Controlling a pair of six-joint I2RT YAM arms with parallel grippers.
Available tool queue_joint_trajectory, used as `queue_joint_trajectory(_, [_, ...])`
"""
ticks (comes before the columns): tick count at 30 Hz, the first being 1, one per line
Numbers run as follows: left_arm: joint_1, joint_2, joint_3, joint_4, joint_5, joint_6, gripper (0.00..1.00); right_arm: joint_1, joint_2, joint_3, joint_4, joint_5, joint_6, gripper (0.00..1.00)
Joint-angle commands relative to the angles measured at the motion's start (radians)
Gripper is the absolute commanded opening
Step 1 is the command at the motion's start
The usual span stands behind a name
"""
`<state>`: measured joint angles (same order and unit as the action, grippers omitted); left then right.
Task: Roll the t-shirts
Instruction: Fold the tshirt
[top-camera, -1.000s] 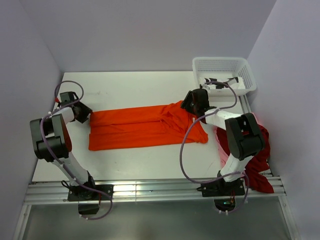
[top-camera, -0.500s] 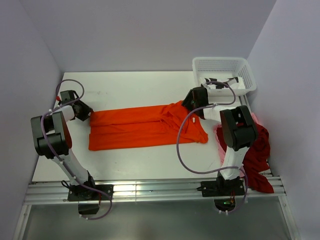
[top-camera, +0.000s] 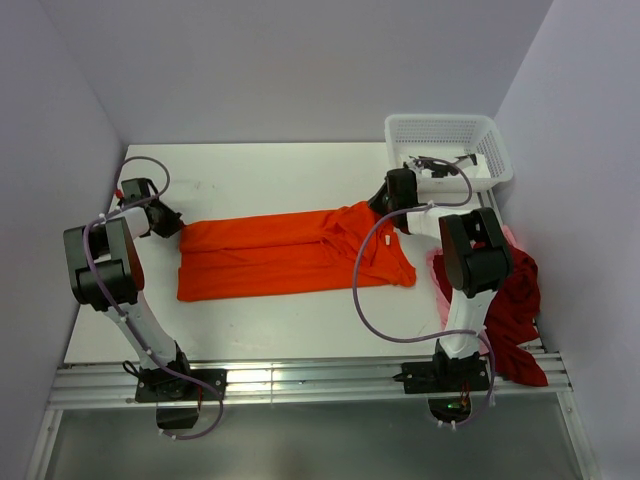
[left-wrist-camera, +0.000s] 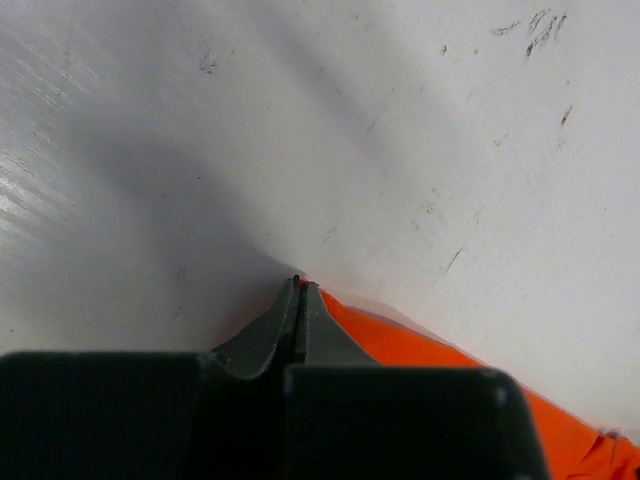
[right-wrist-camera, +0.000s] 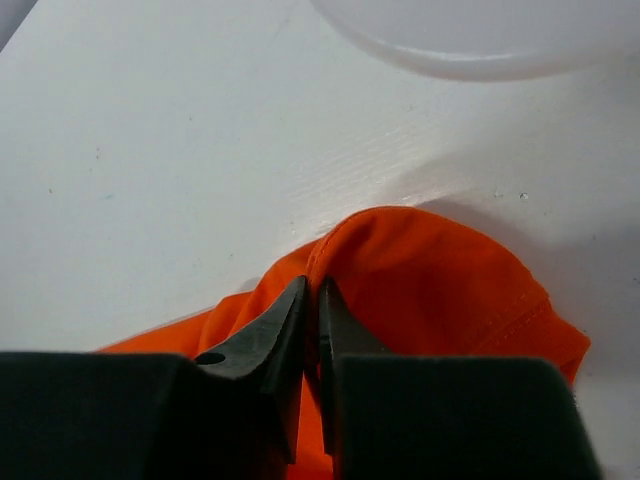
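Observation:
An orange t-shirt (top-camera: 290, 252) lies folded into a long band across the table's middle. My left gripper (top-camera: 176, 227) is shut on its far left corner; in the left wrist view the black fingers (left-wrist-camera: 300, 290) pinch the orange t-shirt's edge (left-wrist-camera: 400, 340). My right gripper (top-camera: 377, 209) is shut on the raised fold at the shirt's far right end, and its fingertips (right-wrist-camera: 312, 290) clamp the orange t-shirt's hem (right-wrist-camera: 430, 280). A dark red t-shirt (top-camera: 515, 310) hangs off the table's right edge behind the right arm, over a pale pink t-shirt (top-camera: 440, 272).
A white mesh basket (top-camera: 445, 150) stands at the back right corner, close behind the right gripper, with a small dark item inside; its rim (right-wrist-camera: 470, 40) shows in the right wrist view. Walls close in the left, back and right sides.
Both grippers went from open to shut on the orange t-shirt's two far corners. The left gripper edged left and back; the right moved slightly toward the basket.

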<state>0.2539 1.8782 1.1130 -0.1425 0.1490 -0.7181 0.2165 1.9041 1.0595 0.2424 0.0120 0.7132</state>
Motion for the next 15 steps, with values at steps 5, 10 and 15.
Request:
queue_joint_trajectory(5, [0.002, -0.048, 0.016, -0.008, -0.031, 0.016, 0.0, -0.02, -0.04, 0.0, 0.08, 0.052, -0.008, 0.01])
queue_joint_trajectory(10, [0.021, -0.067, -0.001, -0.011, -0.042, 0.012, 0.0, -0.026, -0.042, 0.014, 0.077, 0.101, -0.027, 0.01])
queue_joint_trajectory(15, [0.027, -0.071, -0.015, 0.0, -0.045, 0.008, 0.0, -0.034, -0.025, 0.045, 0.038, 0.128, -0.023, 0.01])
